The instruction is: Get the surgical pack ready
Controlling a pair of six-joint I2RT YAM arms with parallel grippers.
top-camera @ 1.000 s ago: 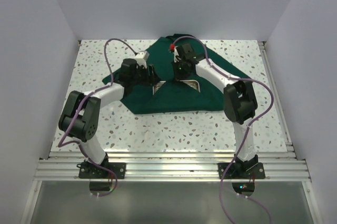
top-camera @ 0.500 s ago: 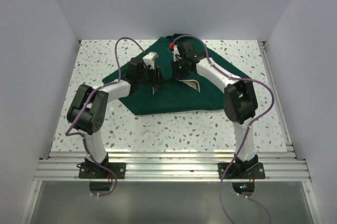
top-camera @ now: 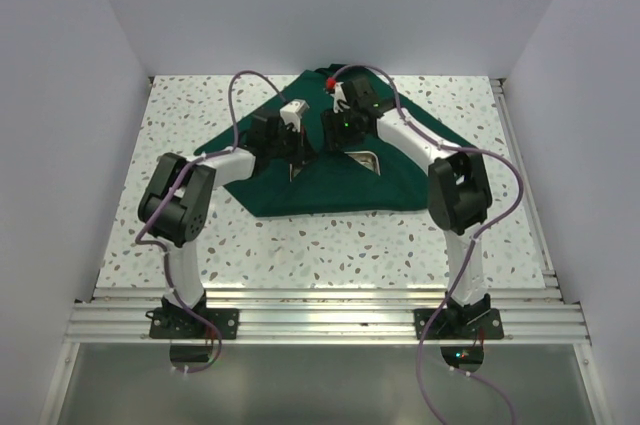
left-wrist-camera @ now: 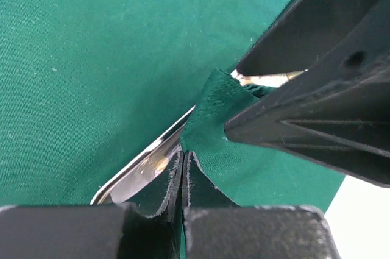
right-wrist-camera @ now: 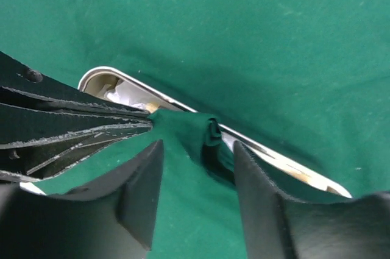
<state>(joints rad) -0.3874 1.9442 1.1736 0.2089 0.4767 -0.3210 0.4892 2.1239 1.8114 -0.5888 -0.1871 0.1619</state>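
The left gripper is pinching a fold of the green cloth tight, low in the middle of its own view. The right gripper is hanging with its fingers spread, one on each side of that same fold, not squeezing it. The cloth is lying on the table, upper middle of the top view, partly covering the steel tray. To do this well, the right gripper should probably be closing on the fold before any pulling, and pulling gently so the tray is not sliding. There is one cloth, one tray and two grippers. Something white is peeking from the tray, too hidden to count.
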